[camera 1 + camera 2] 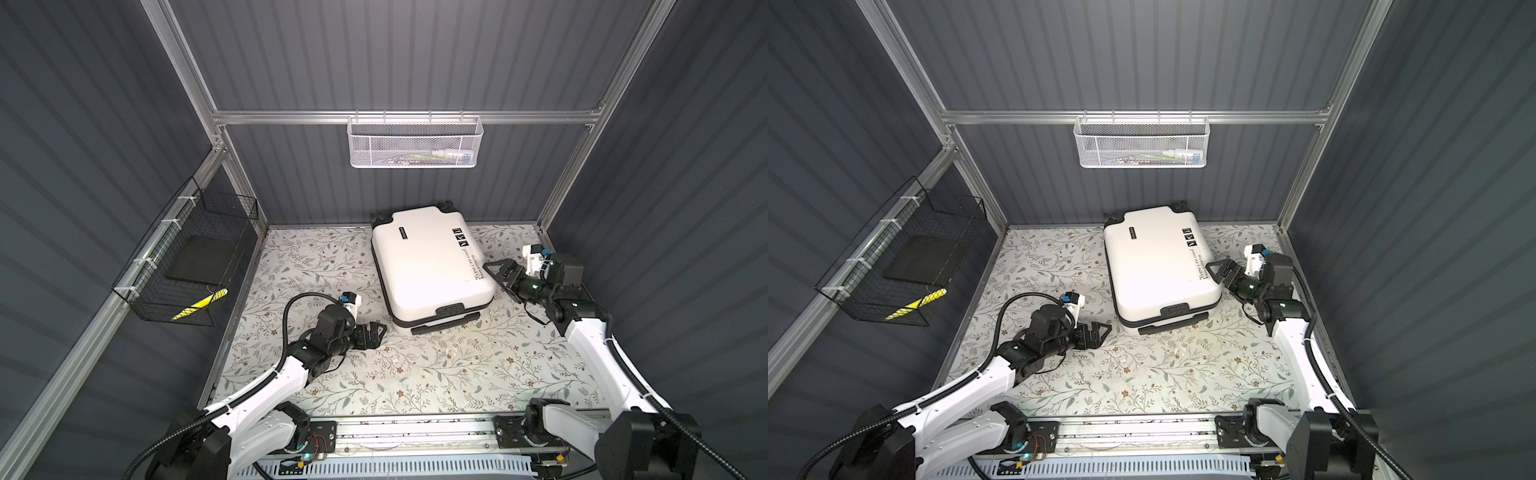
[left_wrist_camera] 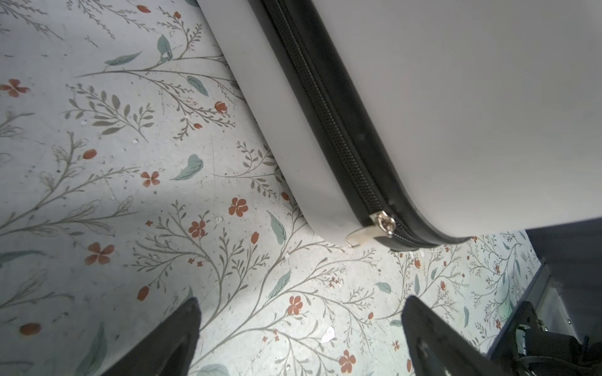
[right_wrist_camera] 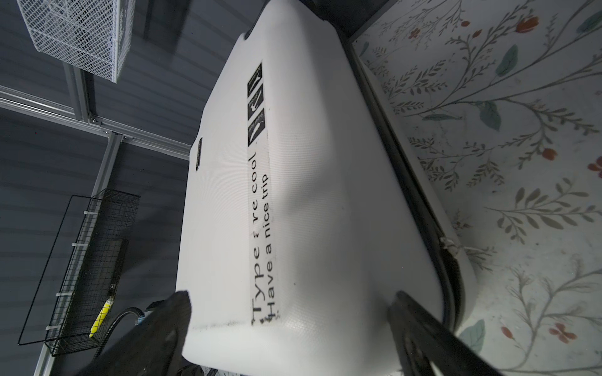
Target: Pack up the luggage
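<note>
luggage [image 1: 430, 266] lies closed on worktop [image 1: 415, 374] | left fingers [image 2: 169, 338], right fingers [image 3: 423, 328] spread, empty | we risk shoving it when reaching zipper pull [image 2: 374, 228]

The small white hard-shell plastic suitcase [image 1: 430, 266] at the tabletop's back edge has a matt, finely grained shell, a black woven zipper band [image 2: 325, 107] and a shiny metal zipper pull [image 2: 374, 228]. The pale floral-printed tabletop covering [image 1: 395, 374] looks smooth but scuffed. Brushed aluminium rails [image 1: 291, 117] on the matt grey ribbed wall panels [image 1: 374, 54] carry a white-painted metal mesh basket [image 1: 413, 143] and a black wire basket [image 1: 174, 303].
</note>
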Tool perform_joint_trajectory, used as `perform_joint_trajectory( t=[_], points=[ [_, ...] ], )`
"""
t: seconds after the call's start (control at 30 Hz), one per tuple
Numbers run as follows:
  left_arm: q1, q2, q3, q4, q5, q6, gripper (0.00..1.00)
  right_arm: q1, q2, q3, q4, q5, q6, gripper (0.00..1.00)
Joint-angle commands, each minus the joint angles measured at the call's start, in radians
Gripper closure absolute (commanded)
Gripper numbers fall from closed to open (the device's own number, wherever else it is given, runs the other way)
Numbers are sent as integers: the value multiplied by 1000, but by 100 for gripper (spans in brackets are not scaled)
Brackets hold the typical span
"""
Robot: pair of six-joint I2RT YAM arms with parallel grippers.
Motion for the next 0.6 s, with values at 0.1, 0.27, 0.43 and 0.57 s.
perform_joint_trajectory(
  t=[0.1, 0.27, 0.43, 0.57],
  points=[
    [3, 37, -22, 104, 36, 52, 5, 57, 4, -34, 65, -84, 41, 6],
    [2, 61, -29, 139, 37, 78, 6, 57, -21, -25, -8, -27, -11, 4],
    [3, 73, -47, 181, 35, 114, 10, 55, -55, -4, -95, 63, -70, 3],
    [2, 62, -70, 219, 46, 145, 17, 53, -60, 3, -123, 86, -90, 3]
  ],
)
